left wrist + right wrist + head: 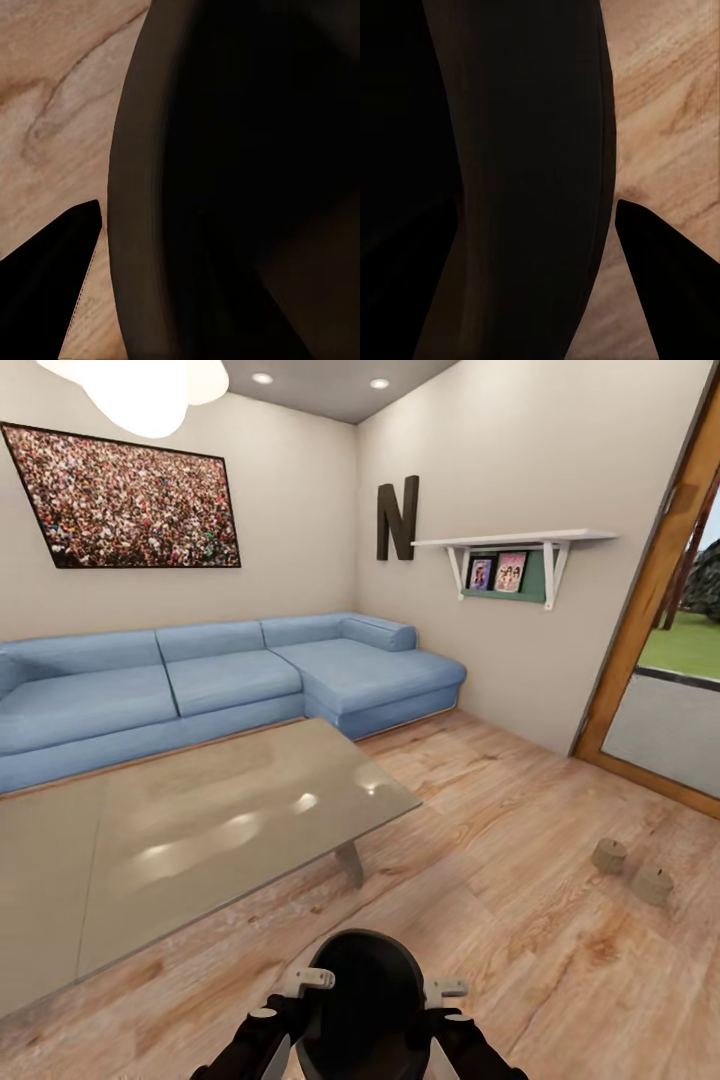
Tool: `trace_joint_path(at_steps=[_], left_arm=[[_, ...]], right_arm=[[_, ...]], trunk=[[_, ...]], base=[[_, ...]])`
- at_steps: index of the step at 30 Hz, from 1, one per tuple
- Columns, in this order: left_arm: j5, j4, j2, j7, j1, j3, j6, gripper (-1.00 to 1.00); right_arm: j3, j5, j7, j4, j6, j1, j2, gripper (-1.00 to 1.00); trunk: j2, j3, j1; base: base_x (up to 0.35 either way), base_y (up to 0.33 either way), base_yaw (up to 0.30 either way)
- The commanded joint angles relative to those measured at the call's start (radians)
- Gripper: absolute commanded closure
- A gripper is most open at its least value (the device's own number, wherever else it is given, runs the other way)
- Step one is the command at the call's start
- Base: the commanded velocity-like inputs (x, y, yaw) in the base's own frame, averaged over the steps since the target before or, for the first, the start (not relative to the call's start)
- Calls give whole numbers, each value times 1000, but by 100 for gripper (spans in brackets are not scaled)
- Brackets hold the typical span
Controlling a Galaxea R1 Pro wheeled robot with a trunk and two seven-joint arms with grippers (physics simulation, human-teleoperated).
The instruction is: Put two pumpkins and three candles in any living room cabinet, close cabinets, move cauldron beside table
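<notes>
Pale-walled living room: both hands, left (318,980) and right (447,989), clamp the rim of the round black cauldron (362,1000) between them, the grey glass-topped coffee table (190,830) just ahead-left.

Both arms reach forward and inward at the bottom of the head view, black forearms angled toward each other, wrists roughly level. The left gripper (300,990) sits at the left side of the cauldron (365,1000) rim, the right gripper (440,1000) at the right side, each with a pale bracket showing above its wrist. In the left wrist view one dark finger (52,285) lies outside the cauldron wall, over the floor; the wall runs between the jaws. The right wrist view shows the same: one finger (667,277) outside the wall, the other lost in the dark interior. Both grippers clamp the rim.
</notes>
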Motion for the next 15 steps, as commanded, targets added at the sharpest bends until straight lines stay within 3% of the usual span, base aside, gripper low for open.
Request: trace_joint_path(at_steps=[1, 15], left_arm=[[-9, -2, 0, 11, -1, -9, -10, 100], [-9, -2, 0, 11, -1, -9, -10, 100]], right_arm=[[12, -40, -9, 1, 2, 0, 1, 100], [12, -40, -9, 1, 2, 0, 1, 100]], trunk=[[-1, -1, 0], [-1, -1, 0]], base=[[0, 0, 271], [0, 0, 287]])
